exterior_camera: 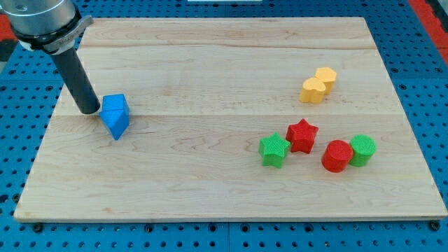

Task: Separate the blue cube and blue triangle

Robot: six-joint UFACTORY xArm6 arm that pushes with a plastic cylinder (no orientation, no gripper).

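Right now my tip [89, 110] is touching the upper-left edge of the joined blue blocks [115, 115]; no claw is fitted, so its state cannot be told.

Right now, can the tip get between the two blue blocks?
Probably not directly. My tip sits at the left side of the blue blocks, which are pressed together with no visible gap; nothing else crowds them.

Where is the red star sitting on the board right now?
The red star lies in the view's lower right part of the board, touching the green star on its left, with the red cylinder to its right.
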